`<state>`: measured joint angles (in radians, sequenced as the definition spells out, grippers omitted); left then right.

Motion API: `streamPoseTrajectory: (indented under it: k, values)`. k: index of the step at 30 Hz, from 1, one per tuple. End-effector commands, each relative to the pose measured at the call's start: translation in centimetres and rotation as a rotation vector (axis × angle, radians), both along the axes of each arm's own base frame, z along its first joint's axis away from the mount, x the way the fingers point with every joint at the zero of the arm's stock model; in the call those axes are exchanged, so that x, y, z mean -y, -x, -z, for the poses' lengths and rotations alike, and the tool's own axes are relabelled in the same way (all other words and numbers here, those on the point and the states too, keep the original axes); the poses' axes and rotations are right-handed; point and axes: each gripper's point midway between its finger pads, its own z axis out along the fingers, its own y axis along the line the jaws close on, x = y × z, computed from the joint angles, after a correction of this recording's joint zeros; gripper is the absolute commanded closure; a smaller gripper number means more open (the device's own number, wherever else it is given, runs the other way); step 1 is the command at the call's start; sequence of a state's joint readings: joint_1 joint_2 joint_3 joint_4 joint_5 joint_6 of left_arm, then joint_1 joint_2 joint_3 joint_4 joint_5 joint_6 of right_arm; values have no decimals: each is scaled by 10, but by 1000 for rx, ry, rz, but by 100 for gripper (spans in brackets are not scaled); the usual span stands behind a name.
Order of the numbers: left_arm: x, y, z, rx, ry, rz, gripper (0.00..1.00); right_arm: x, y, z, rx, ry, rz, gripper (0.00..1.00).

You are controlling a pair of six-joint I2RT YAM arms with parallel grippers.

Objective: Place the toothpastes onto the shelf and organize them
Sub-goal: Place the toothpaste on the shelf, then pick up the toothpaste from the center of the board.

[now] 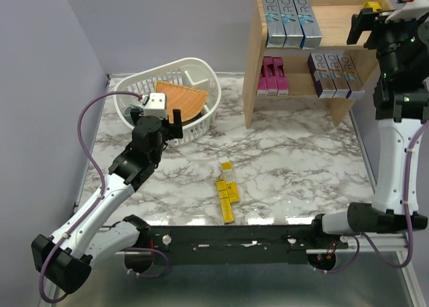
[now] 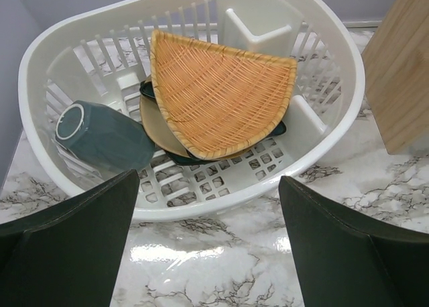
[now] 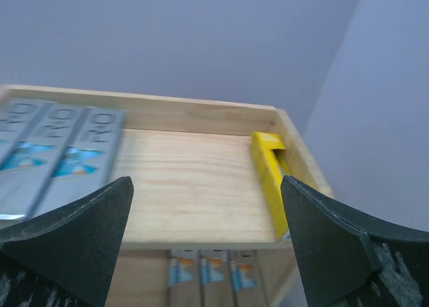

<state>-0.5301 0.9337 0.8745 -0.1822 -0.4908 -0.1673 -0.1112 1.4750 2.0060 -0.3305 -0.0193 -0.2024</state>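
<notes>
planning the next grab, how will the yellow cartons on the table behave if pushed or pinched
The yellow cartons look flat-sided, so they should slide, not roll, on the glossy marble table. Probably stiff and light, though thin card may dent under a hard pinch. Bunched together, pushing one likely shifts the others.

Pale lilac walls [image 1: 167, 25] enclose a glossy marble-patterned tabletop [image 1: 295, 159].
</notes>
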Motion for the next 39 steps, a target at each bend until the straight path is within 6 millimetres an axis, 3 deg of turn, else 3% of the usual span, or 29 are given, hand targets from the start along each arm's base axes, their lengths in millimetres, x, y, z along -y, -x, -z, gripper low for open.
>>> streamPoseTrajectory:
  k: [1,3,5,7,8,10,12,14,15,16,19,21,22,25,28,29,31,33,34,35,37,39]
  values:
    - [5,3,-9,10,42,30,1,-64,31,11,6,-111,-253,0]
    - [7,3,-8,1,52,34,1,-85,39,24,-23,-160,-322,0]
    - [10,2,-4,-26,64,36,1,-102,50,50,-68,-219,-377,0]
    - [14,1,0,-61,72,42,1,-123,69,59,-79,-282,-446,0]
    - [16,1,2,-75,80,44,1,-130,67,92,-139,-310,-461,0]
    - [24,2,8,-128,109,59,1,-146,75,121,-194,-389,-500,0]
    - [30,3,15,-176,146,63,1,-161,85,163,-262,-466,-529,0]
    - [38,5,29,-260,154,74,1,-165,94,179,-262,-512,-541,0]
    - [42,6,34,-290,165,73,1,-172,95,217,-335,-549,-536,0]
    - [48,8,42,-339,186,63,1,-175,98,230,-355,-564,-532,0]
    - [76,16,60,-426,196,101,1,-180,108,291,-455,-626,-495,0]
    - [91,21,66,-443,201,88,1,-185,114,303,-451,-670,-514,0]
    - [108,28,75,-467,176,110,1,-185,120,332,-498,-682,-499,0]
    - [131,33,100,-521,171,92,1,-185,131,359,-518,-704,-496,0]
    - [154,39,121,-563,165,95,2,-180,134,370,-508,-710,-472,0]
    - [159,40,139,-599,134,89,2,-179,137,376,-507,-712,-468,0]
    - [175,42,147,-618,119,96,4,-177,139,382,-501,-729,-458,0]
    - [186,45,171,-667,65,93,5,-178,141,389,-492,-754,-461,0]
    - [194,43,169,-669,61,96,8,-179,141,390,-489,-757,-464,0]
    - [198,42,184,-697,25,85,9,-181,142,390,-487,-756,-468,0]
    - [209,40,185,-701,1,92,12,-184,142,388,-485,-739,-467,0]
    - [214,41,201,-735,-43,92,16,-185,143,388,-484,-730,-462,0]
